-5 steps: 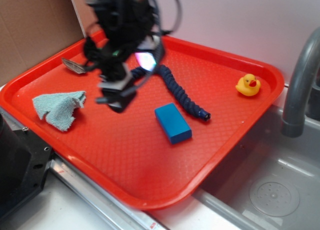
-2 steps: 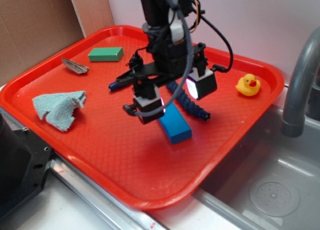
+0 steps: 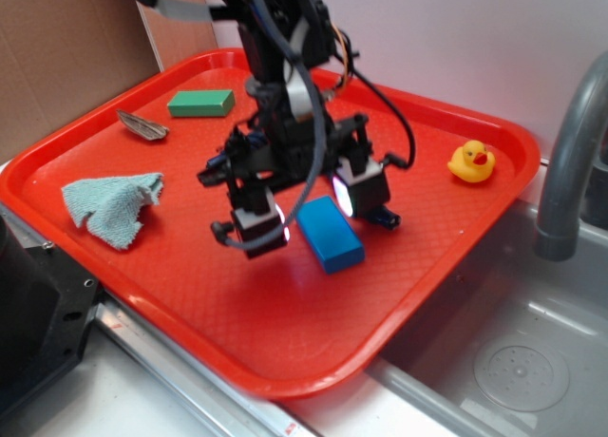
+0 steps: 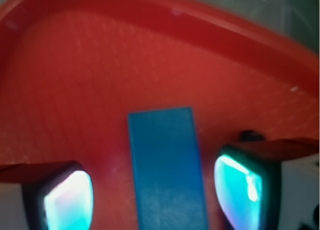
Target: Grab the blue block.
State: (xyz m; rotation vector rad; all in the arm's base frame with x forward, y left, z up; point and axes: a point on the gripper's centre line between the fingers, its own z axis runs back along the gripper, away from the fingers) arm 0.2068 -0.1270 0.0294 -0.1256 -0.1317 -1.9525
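Observation:
The blue block (image 3: 330, 233) lies flat on the red tray (image 3: 237, 323), a little right of its middle. My gripper (image 3: 309, 209) hangs over the block's far half, open, with one finger on each side of it. In the wrist view the blue block (image 4: 166, 170) runs lengthwise between the two glowing pads (image 4: 67, 200), with red tray showing in the gaps on both sides. The pads do not touch the block.
A green block (image 3: 201, 103) sits at the tray's back left, with a small grey scrap (image 3: 142, 125) near it. A light teal cloth (image 3: 112, 204) lies at the left. A dark navy rope (image 3: 380, 214) shows behind the gripper. A yellow duck (image 3: 472, 161) stands at the right. A sink and faucet (image 3: 570, 152) are beyond the tray.
The arm swung from the tray's back left to over the blue block, then dropped lower so the open fingers straddle it. The block has not moved.

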